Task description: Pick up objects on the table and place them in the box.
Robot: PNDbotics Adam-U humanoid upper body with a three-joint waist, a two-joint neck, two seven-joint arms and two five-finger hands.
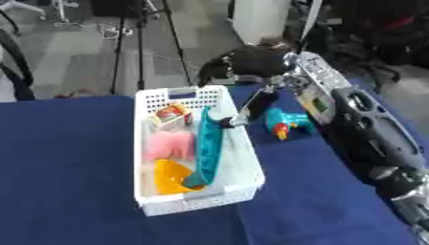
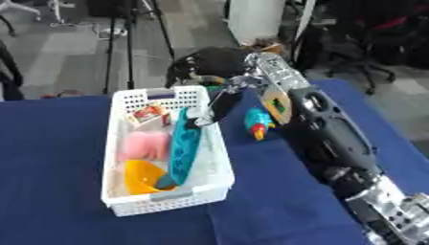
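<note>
Your table, under its blue cloth, carries a white box at the middle, and your right arm reaches in from the lower right, running up alongside the box's right wall to its far corner. The left hand shows in neither view, so this move belongs to the right.

Inside the box a long teal piece lies lengthwise, leaning along the right wall, with a pink item in the middle, an orange one at the near end and a small red and white packet at the far end.

Your right hand hangs over the box's far right corner, dark against the floor behind it; you cannot tell from here how far the fingers are open. A slim dark piece hangs down below the hand to the top of the teal piece, but whether it is a finger or something carried cannot be judged.

The thing left to collect is the teal toy with orange trim. It lies on the table just right of the box, between the box wall and your forearm, nearer you than the hand. So the likely next move is to draw the hand back toward you and slightly right, then come down onto it.
</note>
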